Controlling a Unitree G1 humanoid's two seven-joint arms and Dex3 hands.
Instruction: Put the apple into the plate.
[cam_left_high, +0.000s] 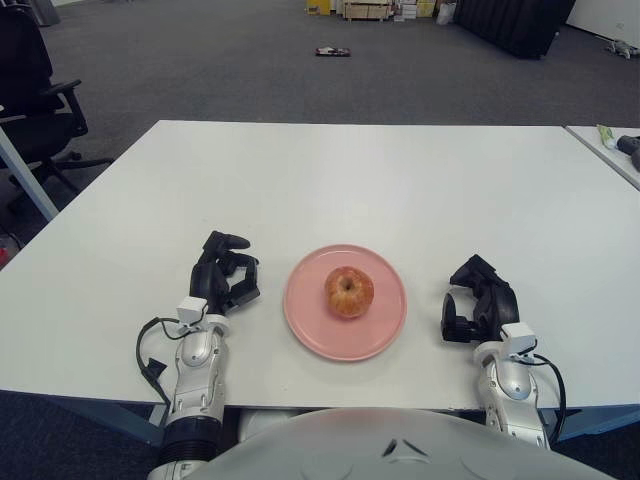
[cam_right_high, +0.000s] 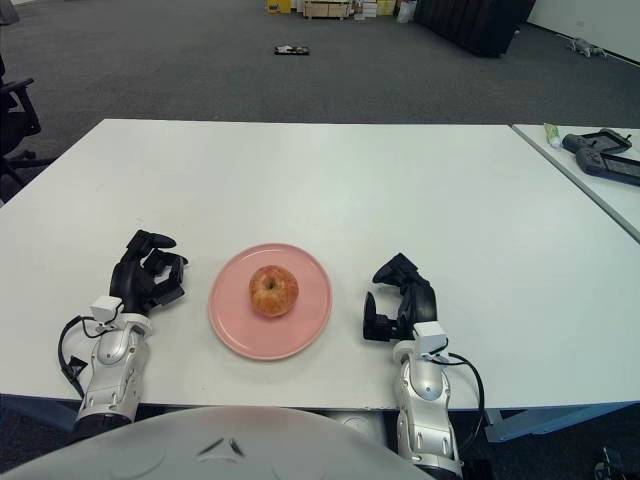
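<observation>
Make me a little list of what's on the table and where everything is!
apple: sitting in the middle of the plate
plate: pink, on the white table, between the two hands
left hand: left of the plate, holding nothing, fingers curled
right hand: right of the plate, holding nothing, fingers curled
task: looks done
</observation>
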